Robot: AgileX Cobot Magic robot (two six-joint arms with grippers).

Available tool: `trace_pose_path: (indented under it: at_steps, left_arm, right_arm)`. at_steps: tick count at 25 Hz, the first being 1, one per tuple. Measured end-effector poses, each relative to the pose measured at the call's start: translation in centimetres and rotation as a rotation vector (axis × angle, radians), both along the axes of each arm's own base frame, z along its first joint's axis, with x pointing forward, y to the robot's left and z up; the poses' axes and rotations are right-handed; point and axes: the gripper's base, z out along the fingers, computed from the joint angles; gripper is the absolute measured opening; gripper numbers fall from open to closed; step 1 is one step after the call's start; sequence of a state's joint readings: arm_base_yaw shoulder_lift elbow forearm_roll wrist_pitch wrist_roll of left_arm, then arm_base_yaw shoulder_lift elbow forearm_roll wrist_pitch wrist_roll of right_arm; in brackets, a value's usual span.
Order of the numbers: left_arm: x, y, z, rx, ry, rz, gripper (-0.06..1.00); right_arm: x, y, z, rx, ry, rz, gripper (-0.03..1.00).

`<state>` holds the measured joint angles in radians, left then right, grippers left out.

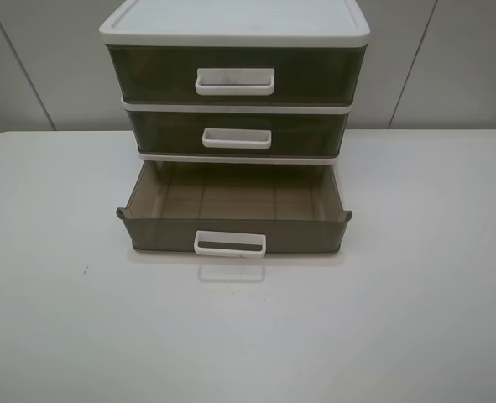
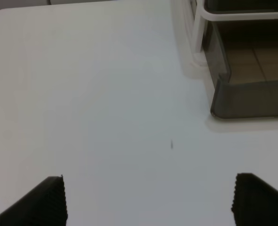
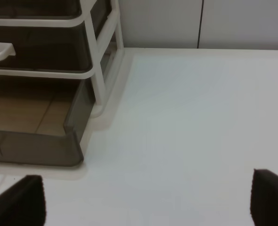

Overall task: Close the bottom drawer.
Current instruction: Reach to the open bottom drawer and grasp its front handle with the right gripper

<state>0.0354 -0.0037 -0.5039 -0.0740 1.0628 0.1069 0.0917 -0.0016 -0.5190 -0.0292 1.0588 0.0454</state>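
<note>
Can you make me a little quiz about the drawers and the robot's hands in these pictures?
1. True or false: the bottom drawer is pulled out.
2. How many drawers does the cabinet have? A) two B) three C) four
3. Fill in the gap: the left hand and the right hand are both ____ and hold nothing.
Key: 1 true; 2 B; 3 open.
</note>
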Motion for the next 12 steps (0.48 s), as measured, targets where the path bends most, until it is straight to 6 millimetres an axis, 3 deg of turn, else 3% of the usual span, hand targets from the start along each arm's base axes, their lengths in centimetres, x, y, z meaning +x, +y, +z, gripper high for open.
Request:
trace_pose_path:
  at_steps: [12]
  left_arm:
    - [0.00,0.00,0.00,0.000,0.000,0.000,0.72]
  right_arm:
    - [0.00,0.00,0.00,0.000,0.000,0.000,0.75]
